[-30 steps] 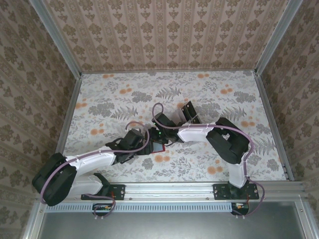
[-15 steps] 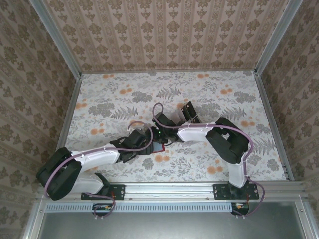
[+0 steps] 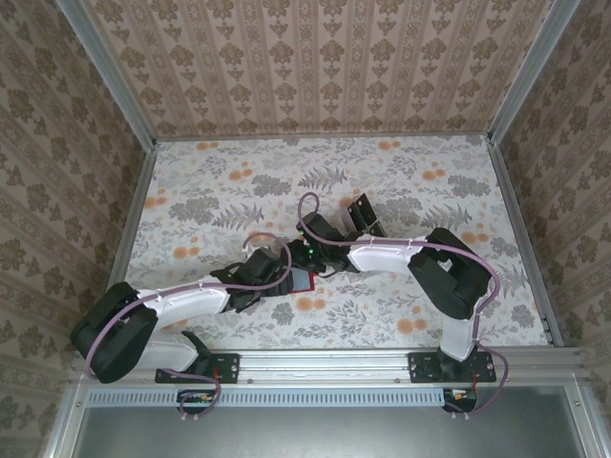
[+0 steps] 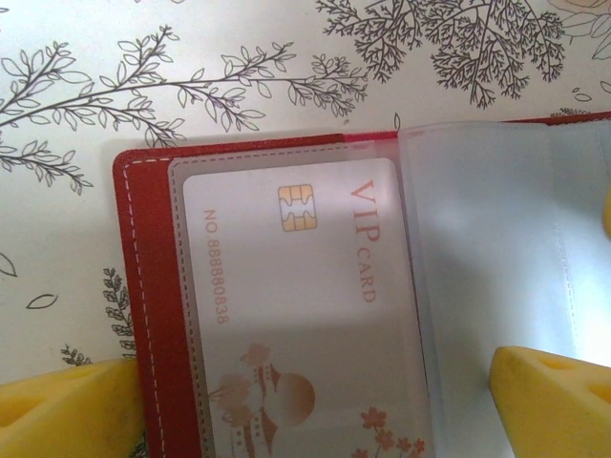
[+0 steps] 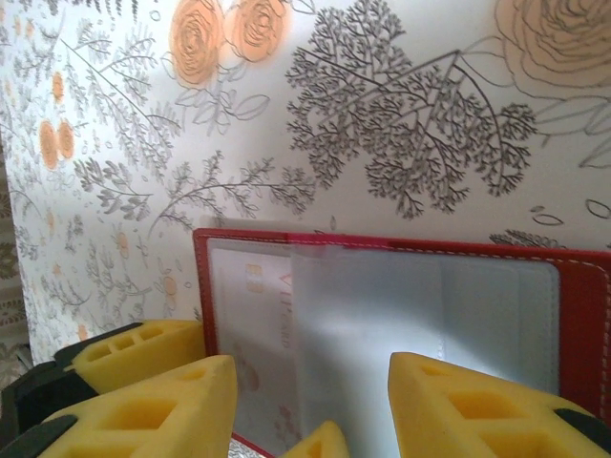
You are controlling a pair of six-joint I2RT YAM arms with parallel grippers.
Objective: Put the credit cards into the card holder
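The red card holder (image 3: 304,281) lies open on the floral table near the middle. In the left wrist view its left page (image 4: 143,286) holds a pale credit card (image 4: 286,286) marked VIP, with a gold chip, under a clear sleeve. A clear inner leaf (image 4: 487,248) stands half turned to the right of it. My left gripper (image 4: 315,415) is open, with one yellow finger at the holder's left edge and the other over its clear leaf. My right gripper (image 5: 310,410) hovers part open over the holder's (image 5: 582,315) far part. More black credit cards (image 3: 361,212) lie behind the arms.
Both forearms cross the table's middle and meet at the holder, the left gripper (image 3: 279,279) right beside the right gripper (image 3: 311,260). Patterned walls close the table at the back and on both sides. A metal rail (image 3: 325,363) runs along the near edge.
My left arm has reached a little further right to the holder. The right arm's elbow has swung slightly right. The holder has stayed where it was.
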